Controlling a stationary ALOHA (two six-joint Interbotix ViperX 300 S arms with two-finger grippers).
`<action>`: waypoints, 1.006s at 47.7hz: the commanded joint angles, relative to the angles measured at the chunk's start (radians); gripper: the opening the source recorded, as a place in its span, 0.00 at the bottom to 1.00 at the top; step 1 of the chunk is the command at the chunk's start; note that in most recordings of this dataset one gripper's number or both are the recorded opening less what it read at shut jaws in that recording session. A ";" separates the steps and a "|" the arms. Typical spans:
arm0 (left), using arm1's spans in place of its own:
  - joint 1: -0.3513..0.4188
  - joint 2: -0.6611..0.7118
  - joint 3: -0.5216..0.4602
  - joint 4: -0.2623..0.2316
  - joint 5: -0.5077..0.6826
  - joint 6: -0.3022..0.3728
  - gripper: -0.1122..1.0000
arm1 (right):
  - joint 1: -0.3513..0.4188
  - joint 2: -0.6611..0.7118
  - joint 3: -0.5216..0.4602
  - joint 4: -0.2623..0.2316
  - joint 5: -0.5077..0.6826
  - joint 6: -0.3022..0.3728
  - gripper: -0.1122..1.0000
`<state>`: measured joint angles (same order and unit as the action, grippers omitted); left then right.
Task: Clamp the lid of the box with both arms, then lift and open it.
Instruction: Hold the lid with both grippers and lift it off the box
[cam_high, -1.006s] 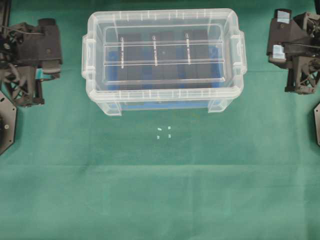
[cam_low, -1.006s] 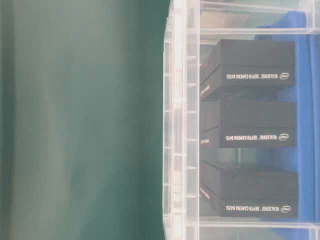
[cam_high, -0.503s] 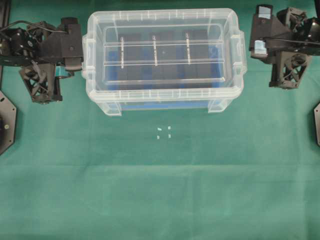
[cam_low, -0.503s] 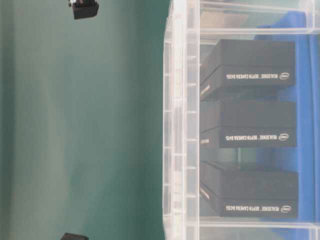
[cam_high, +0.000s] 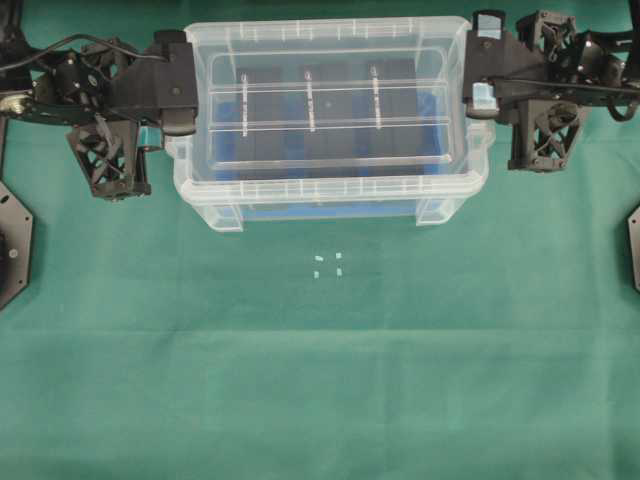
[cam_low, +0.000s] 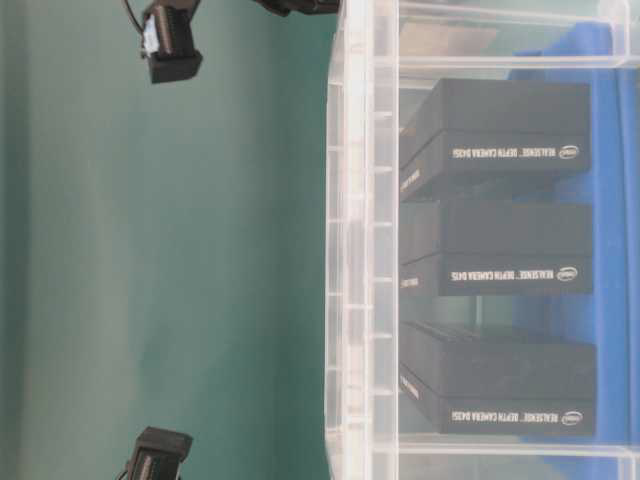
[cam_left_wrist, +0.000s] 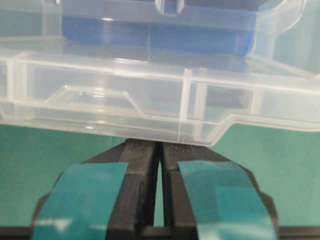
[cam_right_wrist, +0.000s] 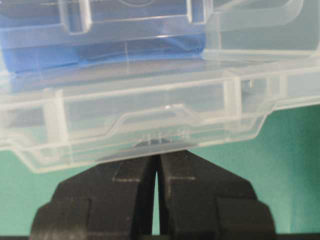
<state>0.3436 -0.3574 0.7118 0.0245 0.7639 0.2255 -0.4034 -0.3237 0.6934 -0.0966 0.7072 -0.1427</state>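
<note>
The clear box (cam_high: 330, 198) stands at the back middle of the green cloth, with the flat clear lid (cam_high: 325, 110) lying on it. Black blocks (cam_low: 500, 245) and a blue insert (cam_low: 610, 200) show through the wall. My left gripper (cam_high: 182, 95) is pressed up to the box's left end and my right gripper (cam_high: 468, 92) to its right end. In the left wrist view the left gripper (cam_left_wrist: 160, 144) is shut, its tips just under the clear end rim (cam_left_wrist: 150, 95). The right gripper (cam_right_wrist: 157, 155) is likewise shut under the rim (cam_right_wrist: 150, 120), with nothing between its fingers.
Small white marks (cam_high: 328, 265) lie on the cloth in front of the box. Black hexagonal plates sit at the left edge (cam_high: 12, 245) and the right edge (cam_high: 634, 245). Black arm parts (cam_low: 170, 45) show beside the box in the table-level view.
Both arms have moved inward from the table's sides to the two ends of the box. The box and lid have not moved.
</note>
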 joint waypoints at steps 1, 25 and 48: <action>0.003 0.011 -0.044 -0.002 -0.011 -0.003 0.11 | 0.015 0.008 -0.048 0.005 -0.021 0.003 0.10; 0.002 0.009 -0.044 -0.003 -0.011 0.025 0.11 | 0.025 0.023 -0.064 0.008 -0.031 0.005 0.10; 0.003 0.002 -0.067 -0.006 0.025 0.020 0.11 | 0.035 0.021 -0.095 0.008 -0.018 0.008 0.10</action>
<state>0.3497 -0.3467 0.7010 0.0276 0.7915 0.2516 -0.4050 -0.2976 0.6688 -0.0982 0.7087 -0.1427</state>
